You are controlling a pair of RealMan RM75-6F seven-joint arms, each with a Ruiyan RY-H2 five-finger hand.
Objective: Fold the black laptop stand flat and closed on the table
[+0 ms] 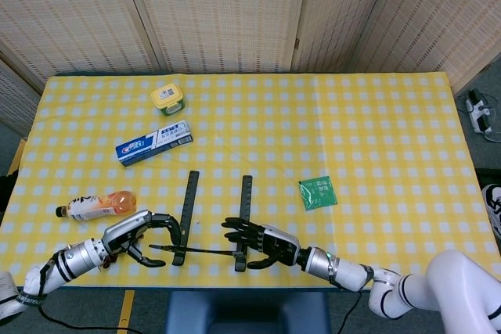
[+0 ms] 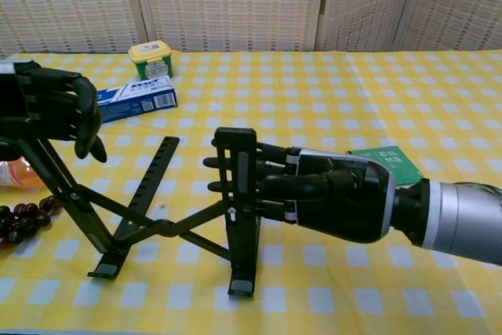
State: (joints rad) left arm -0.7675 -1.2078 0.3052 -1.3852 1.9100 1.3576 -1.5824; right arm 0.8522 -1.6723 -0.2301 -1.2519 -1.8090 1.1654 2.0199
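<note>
Laptop stand (image 2: 169, 221) between both hands (image 2: 47, 111) (image 2: 321, 198); yellow checked tablecloth (image 1: 376, 131), woven-panel wall (image 1: 235, 13).

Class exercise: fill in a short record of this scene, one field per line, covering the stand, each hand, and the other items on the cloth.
stand: black laptop stand still spread, two rails apart, cross-links showing
left hand: left hand half-curled by the left rail's top
right hand: right hand fingers against the right rail
other items: toothpaste box, yellow tub, drink bottle, green packet
surface: yellow checked tablecloth
</note>
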